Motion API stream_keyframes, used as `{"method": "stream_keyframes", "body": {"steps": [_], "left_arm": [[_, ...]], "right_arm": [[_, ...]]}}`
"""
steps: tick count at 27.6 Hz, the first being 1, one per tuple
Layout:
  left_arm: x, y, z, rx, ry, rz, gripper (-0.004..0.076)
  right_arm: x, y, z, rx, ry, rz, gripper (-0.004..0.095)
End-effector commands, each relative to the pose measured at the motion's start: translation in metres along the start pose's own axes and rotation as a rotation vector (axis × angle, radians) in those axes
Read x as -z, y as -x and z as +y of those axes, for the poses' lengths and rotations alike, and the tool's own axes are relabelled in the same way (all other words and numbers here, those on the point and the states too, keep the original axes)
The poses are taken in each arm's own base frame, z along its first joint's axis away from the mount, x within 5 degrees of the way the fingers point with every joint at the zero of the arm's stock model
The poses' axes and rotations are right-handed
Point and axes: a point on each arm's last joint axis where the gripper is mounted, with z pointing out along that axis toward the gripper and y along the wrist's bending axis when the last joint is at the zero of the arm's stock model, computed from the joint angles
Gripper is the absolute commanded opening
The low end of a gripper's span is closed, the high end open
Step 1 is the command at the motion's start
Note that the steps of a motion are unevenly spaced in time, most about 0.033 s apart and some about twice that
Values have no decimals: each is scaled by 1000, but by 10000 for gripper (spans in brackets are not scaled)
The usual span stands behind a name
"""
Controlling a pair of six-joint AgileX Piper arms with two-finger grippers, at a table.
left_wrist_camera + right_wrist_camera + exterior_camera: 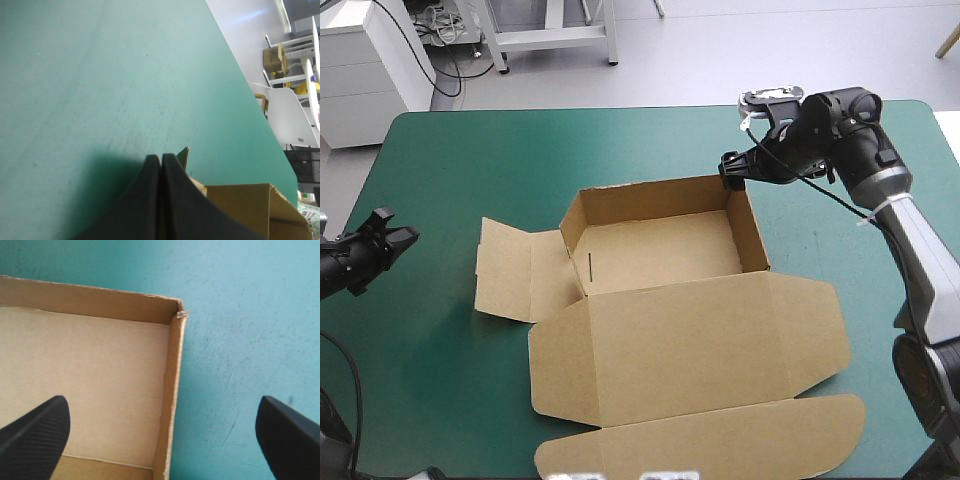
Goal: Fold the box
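Brown box [680, 330] sits mid-table on the teal-green cover [470, 150]: an open tray with walls up, the lid flat toward the near edge and a flap flat at its left. Over the tray's far right corner hovers the right gripper [732, 172], its 2 fingers spread wide with the side wall between them. Near the table's left edge, well apart, the left gripper [392, 235] is clenched on nothing. Inside the tray only the bare board floor shows.
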Motion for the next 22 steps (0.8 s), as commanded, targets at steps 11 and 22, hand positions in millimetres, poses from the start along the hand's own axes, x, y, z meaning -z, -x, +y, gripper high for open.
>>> {"method": "stream_keyframes", "body": {"steps": [11,22], "left_arm": [[10,4,-19,2,-76,-39,-8],[10,3,-19,24,-84,-28,-8]], "right_arm": [[116,-45,6,0,-8,-227,926],[50,-35,1,12,-21,-60,926]]}}
